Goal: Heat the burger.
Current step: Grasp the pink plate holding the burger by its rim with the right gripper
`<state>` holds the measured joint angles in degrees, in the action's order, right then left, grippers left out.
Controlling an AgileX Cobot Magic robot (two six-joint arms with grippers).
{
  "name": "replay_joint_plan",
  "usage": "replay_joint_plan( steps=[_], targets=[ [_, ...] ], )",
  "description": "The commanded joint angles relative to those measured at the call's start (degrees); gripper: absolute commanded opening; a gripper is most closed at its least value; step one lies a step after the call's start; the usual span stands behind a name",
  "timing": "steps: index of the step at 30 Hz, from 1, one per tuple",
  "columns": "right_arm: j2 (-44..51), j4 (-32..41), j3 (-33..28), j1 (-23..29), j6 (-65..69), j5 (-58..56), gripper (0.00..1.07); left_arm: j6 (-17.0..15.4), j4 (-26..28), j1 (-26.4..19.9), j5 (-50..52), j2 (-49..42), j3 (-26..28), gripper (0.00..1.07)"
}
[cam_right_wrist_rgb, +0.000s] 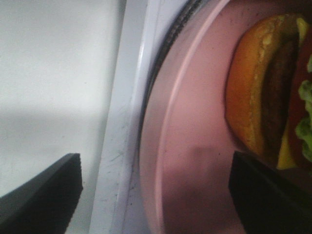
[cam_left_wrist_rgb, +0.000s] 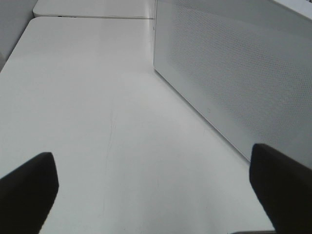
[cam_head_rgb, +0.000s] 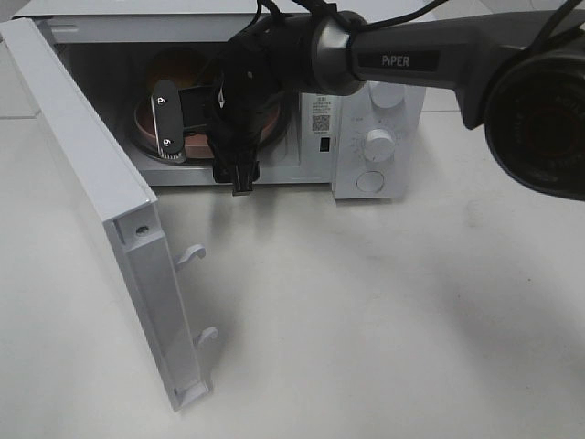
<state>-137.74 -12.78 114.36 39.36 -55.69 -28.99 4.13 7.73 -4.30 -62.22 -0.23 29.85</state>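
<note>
The burger [cam_right_wrist_rgb: 265, 92] lies on a pink plate [cam_right_wrist_rgb: 195, 146] inside the open microwave [cam_head_rgb: 366, 174]. The right wrist view shows its orange bun, dark patty, yellow cheese and green lettuce. From the exterior high view only the bun top [cam_head_rgb: 178, 66] and the plate rim [cam_head_rgb: 146, 128] show behind the arm. My right gripper [cam_right_wrist_rgb: 153, 195] reaches into the cavity, open, its dark fingers [cam_right_wrist_rgb: 44, 197] on either side of the plate's near rim. My left gripper [cam_left_wrist_rgb: 156, 195] is open over bare table beside the microwave's open door, holding nothing.
The microwave door [cam_head_rgb: 91, 165] swings out to the left, with its latch hooks [cam_head_rgb: 194, 256] facing the table. The control panel with knobs [cam_head_rgb: 377, 142] is right of the cavity. White table [cam_head_rgb: 384, 320] stretches in front.
</note>
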Motion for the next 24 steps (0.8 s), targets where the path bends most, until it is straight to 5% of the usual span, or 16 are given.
replay_joint_plan(
  steps=[1, 10, 15, 17, 18, 19, 20, 22, 24],
  targets=[
    [-0.9, 0.0, 1.9, -0.3, 1.3, -0.3, 0.79, 0.0, 0.1, 0.1, 0.7, -0.4, -0.2, 1.00],
    [-2.5, 0.3, 2.9, -1.3, 1.3, 0.7, 0.75, 0.0, 0.1, 0.1, 0.7, -0.4, -0.2, 1.00],
    [-3.4, 0.4, 2.9, -1.3, 1.1, 2.1, 0.64, 0.0, 0.1, 0.1, 0.7, -0.4, -0.2, 1.00],
    [-3.6, 0.3, 2.9, -1.3, 1.1, 2.9, 0.43, 0.0, 0.1, 0.1, 0.7, -0.4, -0.2, 1.00],
    [-3.6, 0.3, 2.9, -1.3, 1.1, 2.9, 0.43, 0.0, 0.1, 0.1, 0.7, -0.4, -0.2, 1.00],
    [-3.6, 0.3, 2.9, -1.3, 1.1, 2.9, 0.27, 0.0, 0.1, 0.1, 0.7, -0.4, -0.2, 1.00],
    [-3.6, 0.3, 2.9, -1.3, 1.1, 2.9, 0.27, 0.0, 0.1, 0.1, 0.7, -0.4, -0.2, 1.00],
    [-3.6, 0.4, 2.9, -1.3, 1.1, 2.3, 0.02, 0.0, 0.1, 0.1, 0.7, -0.4, -0.2, 1.00],
    [-3.6, 0.4, 2.9, -1.2, 1.2, 2.3, 0.00, 0.0, 0.1, 0.1, 0.7, -0.4, -0.2, 1.00]
  ],
)
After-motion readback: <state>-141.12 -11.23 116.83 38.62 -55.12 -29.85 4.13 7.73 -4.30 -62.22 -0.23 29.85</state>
